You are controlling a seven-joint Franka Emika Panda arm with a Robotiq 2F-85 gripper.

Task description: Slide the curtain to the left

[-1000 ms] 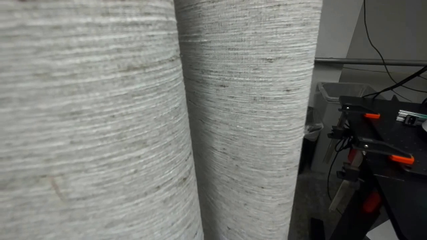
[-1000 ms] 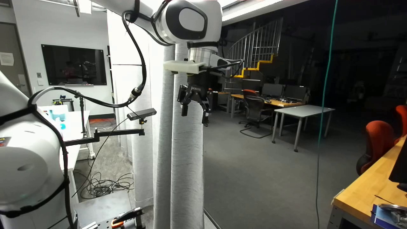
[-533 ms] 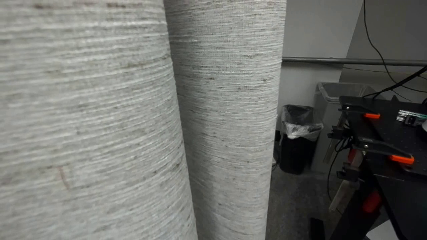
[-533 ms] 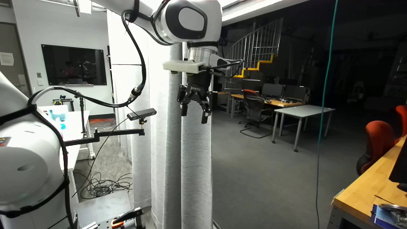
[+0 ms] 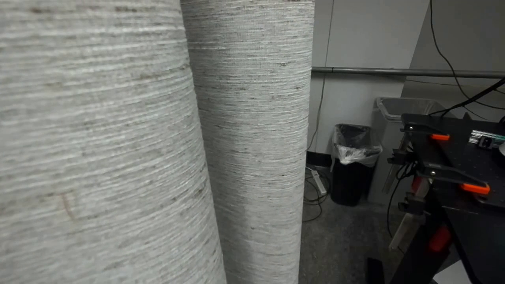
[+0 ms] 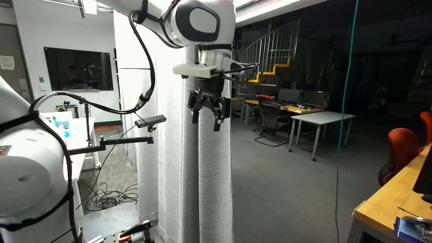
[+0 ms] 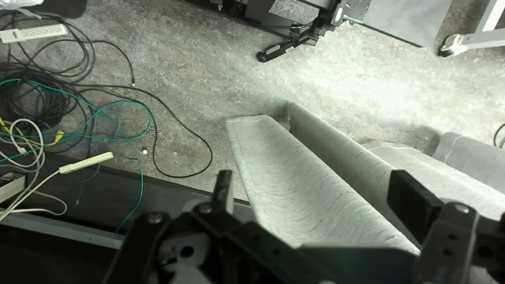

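The curtain is light grey, woven cloth hanging in long vertical folds. It fills much of an exterior view and hangs behind the gripper in an exterior view. In the wrist view the curtain runs down to the floor, its hemmed free edge towards the left finger. My gripper is black, points down and is open, with its fingers apart. In the wrist view the gripper shows a wide gap with curtain folds behind it. Nothing is pinched between the fingertips. I cannot tell whether a finger touches the cloth.
A camera on a black bracket stands left of the curtain. A black table with orange-tipped clamps and a lined bin show in an exterior view. Coiled cables lie on the floor. A green cable hangs at the right.
The curtain's free edge has shifted, to the left in one exterior view and to the right in the other, uncovering a bin and power strip. The arm and gripper look unmoved.
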